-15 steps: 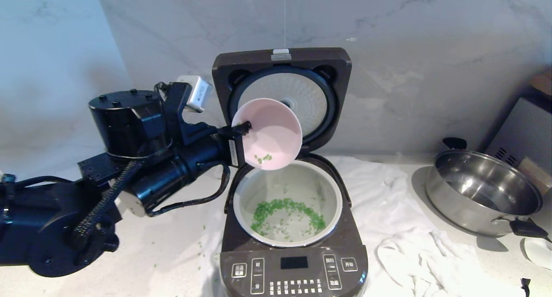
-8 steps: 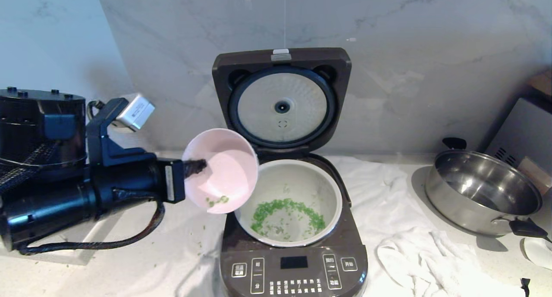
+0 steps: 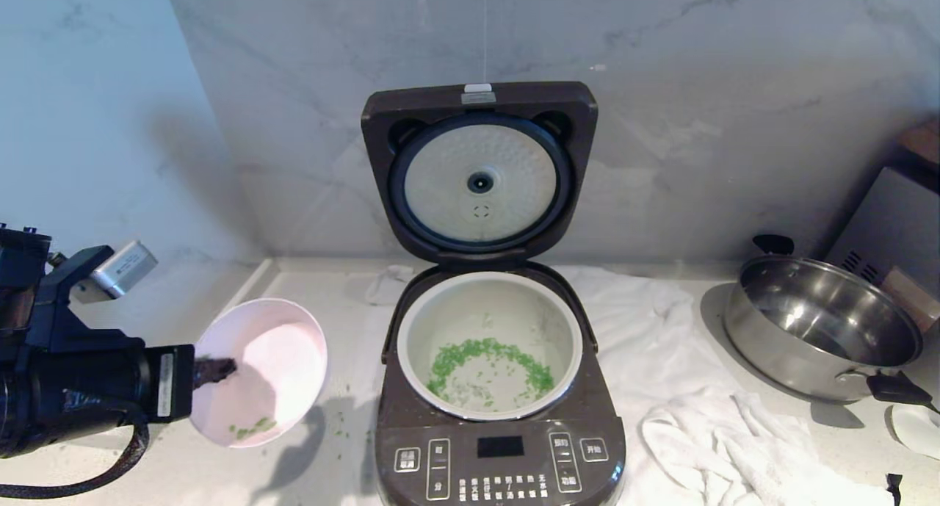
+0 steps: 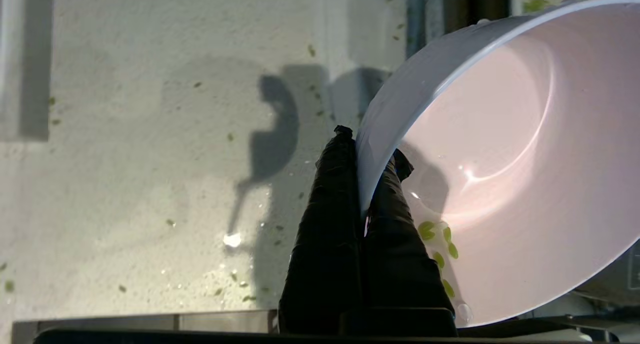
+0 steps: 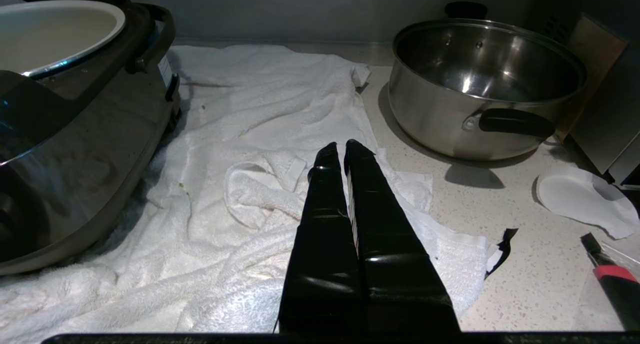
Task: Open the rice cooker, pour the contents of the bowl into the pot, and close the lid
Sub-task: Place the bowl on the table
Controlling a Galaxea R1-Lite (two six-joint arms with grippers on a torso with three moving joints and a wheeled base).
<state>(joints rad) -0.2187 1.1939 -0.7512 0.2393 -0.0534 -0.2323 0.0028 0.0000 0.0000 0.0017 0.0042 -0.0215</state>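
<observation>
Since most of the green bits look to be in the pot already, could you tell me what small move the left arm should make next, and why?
Probably lower the pink bowl onto the counter left of the rice cooker and release. The left gripper holds its rim tilted, few green bits remain, and the lid stands open.

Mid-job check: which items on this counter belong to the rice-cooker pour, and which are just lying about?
In the job:
dark brown rice cooker
its raised hinged lid
whitish inner pot
green chopped bits
pale pink bowl, pinched by the left claw

Lying about:
shiny steel pan
white towel
idle right claw
</observation>
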